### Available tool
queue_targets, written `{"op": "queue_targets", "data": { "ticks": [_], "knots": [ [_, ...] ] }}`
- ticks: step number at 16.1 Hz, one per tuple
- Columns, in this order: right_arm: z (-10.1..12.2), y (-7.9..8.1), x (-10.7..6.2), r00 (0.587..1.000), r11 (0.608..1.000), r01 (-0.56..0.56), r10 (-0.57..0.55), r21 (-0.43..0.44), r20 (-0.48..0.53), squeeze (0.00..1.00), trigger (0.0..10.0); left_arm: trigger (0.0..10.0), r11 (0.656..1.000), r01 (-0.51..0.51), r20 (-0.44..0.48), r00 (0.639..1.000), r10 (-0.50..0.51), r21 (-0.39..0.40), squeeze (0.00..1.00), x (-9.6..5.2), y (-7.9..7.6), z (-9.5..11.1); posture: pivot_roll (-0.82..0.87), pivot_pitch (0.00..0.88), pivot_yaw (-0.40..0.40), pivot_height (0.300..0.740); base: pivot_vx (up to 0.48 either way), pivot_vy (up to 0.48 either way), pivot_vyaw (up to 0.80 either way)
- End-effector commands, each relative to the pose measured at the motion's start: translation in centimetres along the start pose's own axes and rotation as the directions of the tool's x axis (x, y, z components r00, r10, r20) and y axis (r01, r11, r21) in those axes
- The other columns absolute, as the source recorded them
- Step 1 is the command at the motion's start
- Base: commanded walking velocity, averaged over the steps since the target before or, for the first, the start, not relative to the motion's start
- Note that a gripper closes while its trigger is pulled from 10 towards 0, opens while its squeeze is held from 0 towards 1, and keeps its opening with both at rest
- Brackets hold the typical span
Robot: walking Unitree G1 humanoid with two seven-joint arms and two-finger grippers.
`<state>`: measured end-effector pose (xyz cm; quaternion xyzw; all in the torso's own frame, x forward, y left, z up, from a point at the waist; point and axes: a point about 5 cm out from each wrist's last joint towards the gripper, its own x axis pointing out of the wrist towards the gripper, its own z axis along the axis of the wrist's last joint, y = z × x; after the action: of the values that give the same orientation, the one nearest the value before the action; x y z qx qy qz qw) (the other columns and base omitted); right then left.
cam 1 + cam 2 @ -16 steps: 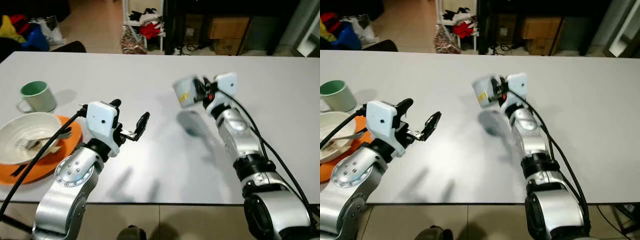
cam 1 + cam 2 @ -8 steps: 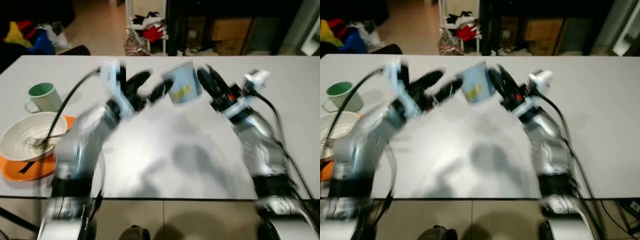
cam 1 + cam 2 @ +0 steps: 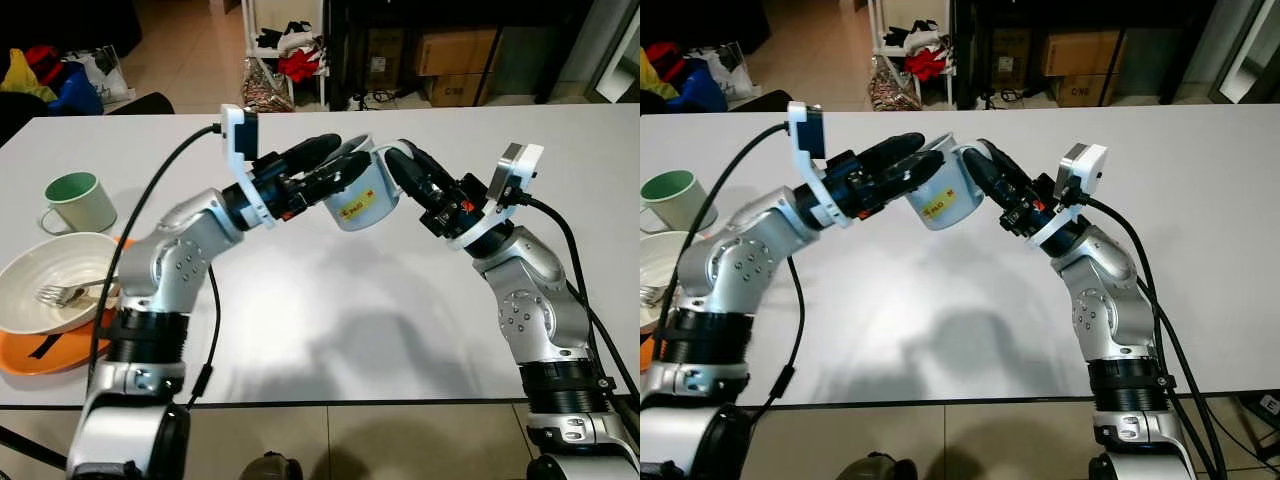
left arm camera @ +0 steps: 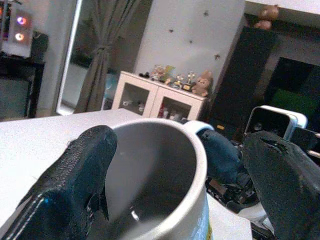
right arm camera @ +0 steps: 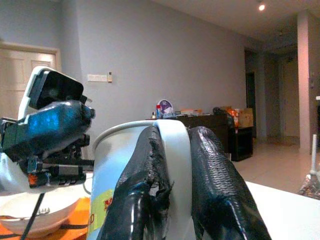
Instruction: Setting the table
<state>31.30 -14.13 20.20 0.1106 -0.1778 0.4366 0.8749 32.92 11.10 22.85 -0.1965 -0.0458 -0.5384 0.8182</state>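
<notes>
Mug [image 3: 358, 195], grey-white with a yellow sticker, hangs in the air above the middle of the white table [image 3: 330, 300], and both of your grippers are on it. In the left eye view, your left gripper [image 3: 335, 172] comes in from nine o'clock with its black fingers spread around the mug's rim. Your right gripper [image 3: 405, 170] comes in from three o'clock and meets the mug's right side. Over at nine o'clock on the table you see a green cup [image 3: 80, 200], and below it a white bowl [image 3: 45, 290] with a fork [image 3: 62, 292] inside, sitting on an orange plate [image 3: 40, 355].

In the right eye view, the mug [image 3: 938, 192] sits between the two grippers the same way, tipped a little.

In the left wrist view, you look down into the mug [image 4: 155, 170]. One finger lies against the rim on the left and the other stands clear of it on the right, so this gripper is wide open around the mug.

In the right wrist view, the two fingers [image 5: 215, 190] pinch the mug's white handle [image 5: 172, 165] narrowly between them. The far bowl [image 5: 30, 220] looks clear enough, and its fork is there.
</notes>
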Motion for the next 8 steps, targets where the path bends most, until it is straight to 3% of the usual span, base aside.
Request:
{"op": "queue_targets", "data": {
  "ticks": [1, 2, 3, 4, 8],
  "knots": [
    [1.1, 0.3, 0.5, 0.999, 0.999, -0.044, 0.045, -0.025, 0.024, 0.0, 10.0, 10.0, 0.999, 0.027, 0.01, 1.0, -0.027, 0.027, 0.09, 0.0, 0.0, 0.9, 0.06, 0.0, 0.087, 0.74, 0.0, 0.0, 0.0],
    [1.3, 0.3, 0.5, 0.998, 0.998, -0.056, 0.056, -0.026, 0.02, 0.0, 10.0, 4.8, 0.996, 0.064, -0.013, 0.998, -0.063, 0.054, 0.0, -0.3, -0.1, 1.3, 0.06, 0.0, 0.083, 0.74, 0.0, 0.0, 0.0],
    [1.5, 0.3, 0.6, 0.998, 0.997, -0.066, 0.067, -0.026, 0.015, 0.0, 10.0, 2.8, 0.99, 0.1, -0.082, 0.992, -0.093, 0.096, 0.0, -0.6, 0.0, 0.9, 0.06, 0.0, 0.08, 0.74, 0.0, 0.0, 0.0],
    [1.6, 0.4, 0.7, 0.996, 0.996, -0.087, 0.087, -0.023, 0.007, 0.0, 10.0, 0.0, 0.977, 0.169, -0.185, 0.972, -0.143, 0.133, 0.0, -1.1, 0.0, 0.2, 0.06, 0.0, 0.076, 0.74, 0.0, 0.0, 0.0],
    [1.7, 0.8, 0.9, 0.991, 0.991, -0.132, 0.131, -0.016, -0.009, 0.0, 10.0, 0.0, 0.965, 0.189, -0.27, 0.953, -0.137, 0.18, 0.0, -1.1, 0.7, -0.2, 0.06, 0.0, 0.077, 0.74, 0.0, 0.0, 0.0]
  ]
}}
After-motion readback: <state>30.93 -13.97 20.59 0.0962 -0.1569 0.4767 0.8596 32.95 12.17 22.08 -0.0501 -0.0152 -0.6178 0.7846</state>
